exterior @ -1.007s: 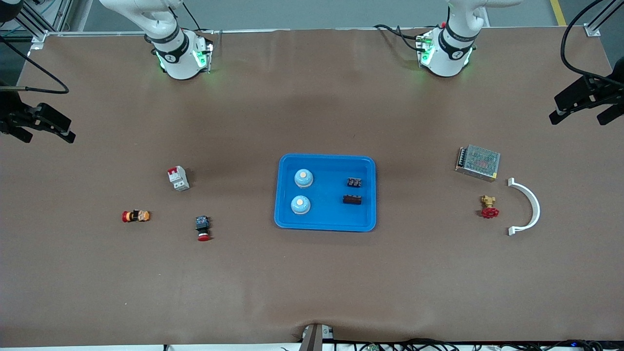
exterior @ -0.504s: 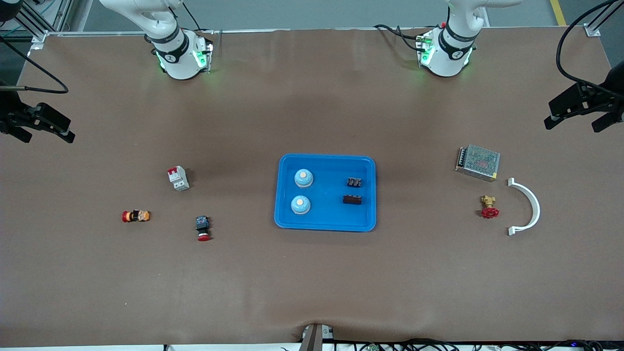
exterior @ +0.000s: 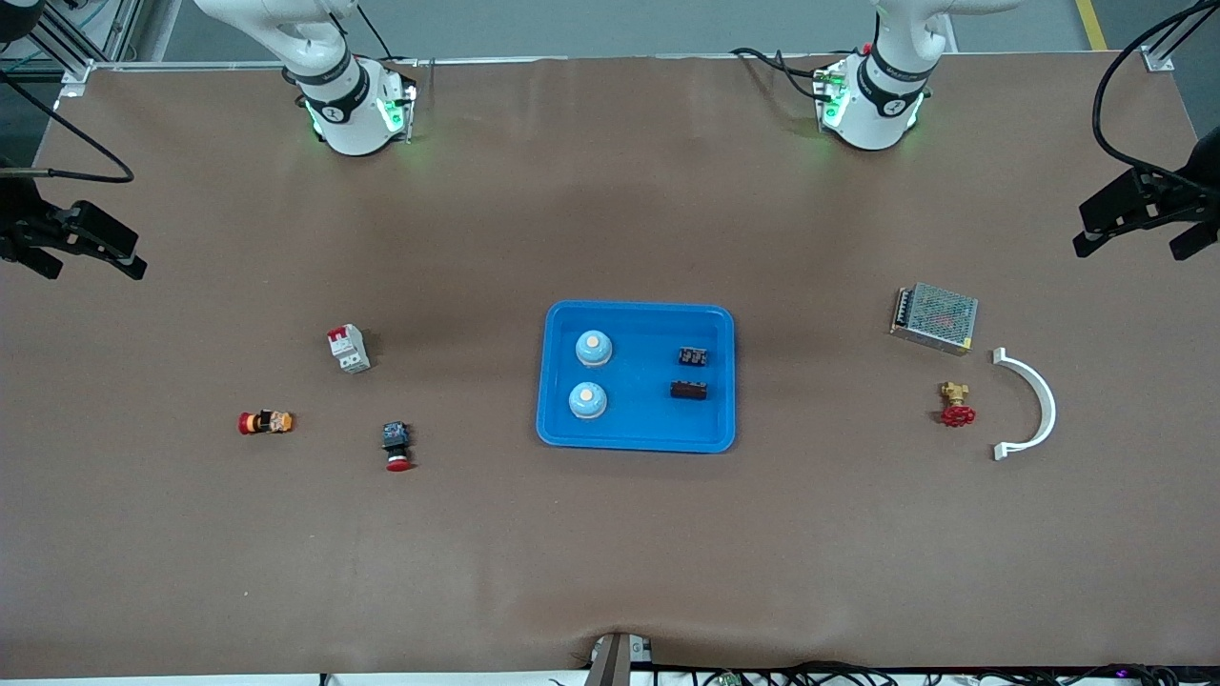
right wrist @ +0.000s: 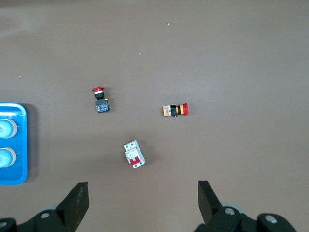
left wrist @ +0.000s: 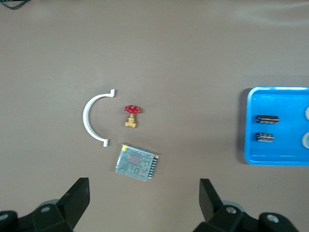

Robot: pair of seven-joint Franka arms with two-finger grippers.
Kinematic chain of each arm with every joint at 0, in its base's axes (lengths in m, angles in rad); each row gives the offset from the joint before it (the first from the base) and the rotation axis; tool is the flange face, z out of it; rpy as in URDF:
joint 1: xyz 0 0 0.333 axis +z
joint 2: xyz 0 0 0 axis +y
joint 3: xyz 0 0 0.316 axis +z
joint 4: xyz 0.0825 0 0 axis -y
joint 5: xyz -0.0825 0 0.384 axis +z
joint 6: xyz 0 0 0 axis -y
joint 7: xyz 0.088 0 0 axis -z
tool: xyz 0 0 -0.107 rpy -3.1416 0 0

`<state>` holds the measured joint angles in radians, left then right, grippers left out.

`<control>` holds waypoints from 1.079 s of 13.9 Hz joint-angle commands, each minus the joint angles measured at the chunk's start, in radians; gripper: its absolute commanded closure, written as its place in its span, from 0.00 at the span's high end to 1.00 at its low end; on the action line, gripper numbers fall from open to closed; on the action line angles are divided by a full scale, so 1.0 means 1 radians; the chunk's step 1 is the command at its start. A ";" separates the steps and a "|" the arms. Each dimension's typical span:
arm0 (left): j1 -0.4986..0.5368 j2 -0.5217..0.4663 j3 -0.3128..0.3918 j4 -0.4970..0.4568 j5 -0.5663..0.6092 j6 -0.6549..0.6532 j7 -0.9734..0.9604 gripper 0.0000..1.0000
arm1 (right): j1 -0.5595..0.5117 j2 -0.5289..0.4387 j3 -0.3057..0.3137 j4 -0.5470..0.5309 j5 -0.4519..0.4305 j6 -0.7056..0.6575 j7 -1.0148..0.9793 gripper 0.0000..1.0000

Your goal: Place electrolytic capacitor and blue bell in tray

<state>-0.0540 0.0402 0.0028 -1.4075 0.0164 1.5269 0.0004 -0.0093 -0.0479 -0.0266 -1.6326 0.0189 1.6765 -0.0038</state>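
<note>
Two blue dome bells (exterior: 591, 373) and two dark capacitors (exterior: 691, 373) sit in the shallow bright-blue plastic tray (exterior: 637, 436) — both hands, left (exterior: 1147, 221) and right (exterior: 69, 241), are spread empty above the counter's ends; nothing further should be disturbed.

Light: even, diffuse, from overhead
Shadows: faint, soft patches on bench (exterior: 610, 553)
Glare: none seen
Focus: front view sharp; wrist views slightly soft
Edges: no evident distortion
</note>
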 commanded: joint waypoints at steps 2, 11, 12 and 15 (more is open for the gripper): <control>-0.001 0.006 -0.018 -0.008 0.033 -0.014 0.012 1.00 | -0.008 -0.004 0.007 0.011 -0.005 -0.014 0.016 1.00; -0.003 0.018 -0.024 -0.008 0.023 -0.082 0.015 1.00 | -0.008 -0.006 0.007 0.011 -0.005 -0.014 0.016 1.00; -0.003 0.020 -0.026 -0.010 0.025 -0.082 0.015 1.00 | -0.008 -0.006 0.007 0.011 -0.007 -0.014 0.015 1.00; -0.003 0.020 -0.041 -0.008 0.028 -0.082 0.010 1.00 | -0.008 -0.006 0.007 0.011 -0.005 -0.014 0.016 1.00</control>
<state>-0.0567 0.0609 -0.0267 -1.4193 0.0277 1.4557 0.0034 -0.0093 -0.0479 -0.0266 -1.6325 0.0189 1.6765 -0.0037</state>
